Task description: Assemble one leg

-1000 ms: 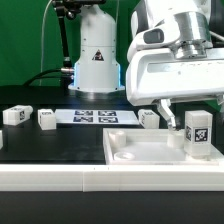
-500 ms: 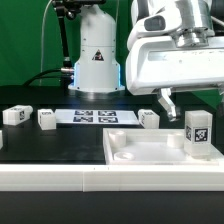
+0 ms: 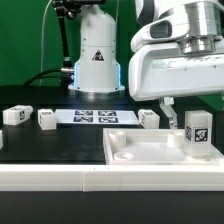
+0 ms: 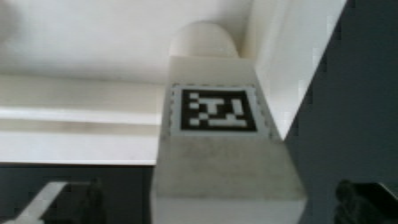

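Note:
The leg (image 3: pixel 198 133), a white post with a black-and-white tag, stands upright at the right corner of the white panel (image 3: pixel 140 150). My gripper (image 3: pixel 190 108) hangs just above it, and one light grey finger (image 3: pixel 165 105) shows to the exterior view's left of the leg. In the wrist view the leg (image 4: pixel 217 120) fills the middle with its tag facing the camera. My gripper (image 4: pixel 214 205) is open, with a dark finger (image 4: pixel 63 202) on each side of the leg and a gap between each finger and the post.
Three more small white tagged legs lie on the black table: two at the exterior view's left (image 3: pixel 14 115) (image 3: pixel 46 118) and one (image 3: pixel 149 118) behind the panel. The marker board (image 3: pixel 95 116) lies between them. The arm's base (image 3: pixel 97 55) stands at the back.
The hand rose a little and shifted slightly toward the exterior view's right, then settled lower again. The leg and the panel have not moved.

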Available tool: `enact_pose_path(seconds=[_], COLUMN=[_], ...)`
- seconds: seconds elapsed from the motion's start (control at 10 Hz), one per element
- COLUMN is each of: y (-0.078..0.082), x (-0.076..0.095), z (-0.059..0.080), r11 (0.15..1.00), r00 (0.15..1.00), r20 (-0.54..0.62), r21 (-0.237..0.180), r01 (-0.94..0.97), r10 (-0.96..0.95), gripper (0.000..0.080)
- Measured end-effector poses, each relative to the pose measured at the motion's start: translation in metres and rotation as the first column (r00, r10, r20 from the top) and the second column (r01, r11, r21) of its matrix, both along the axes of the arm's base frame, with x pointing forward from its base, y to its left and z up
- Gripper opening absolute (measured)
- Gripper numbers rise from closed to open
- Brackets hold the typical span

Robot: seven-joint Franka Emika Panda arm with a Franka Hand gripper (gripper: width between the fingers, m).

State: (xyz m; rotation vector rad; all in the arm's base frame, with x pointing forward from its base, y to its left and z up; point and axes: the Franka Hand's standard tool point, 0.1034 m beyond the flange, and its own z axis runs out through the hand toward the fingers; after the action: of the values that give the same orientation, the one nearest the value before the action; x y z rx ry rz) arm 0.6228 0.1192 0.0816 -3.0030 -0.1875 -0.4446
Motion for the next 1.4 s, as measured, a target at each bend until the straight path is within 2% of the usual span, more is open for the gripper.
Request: enact_pose_path(seconds=[0.4, 0.6, 0.9, 1.4], y=[-0.0039, -0.0040, -0.0040, -0.0036], x=[-0.0047, -0.0052, -0.0051, -0.0052], z=[0.0005, -0.0013, -0.0013, -0.0013], r11=[1.000, 1.000, 1.000, 1.000], r00=[0.968, 0.968, 0.968, 0.967], r20=[-0.250, -0.249, -0.249, -0.253], r21=[-0.006, -0.006, -0.006, -0.004], r01=[-0.020, -0.020, -0.020, 0.024], r10=[0.018, 0.018, 0.018, -0.024], gripper=[0.0649, 0.0649, 0.0289, 0.0291])
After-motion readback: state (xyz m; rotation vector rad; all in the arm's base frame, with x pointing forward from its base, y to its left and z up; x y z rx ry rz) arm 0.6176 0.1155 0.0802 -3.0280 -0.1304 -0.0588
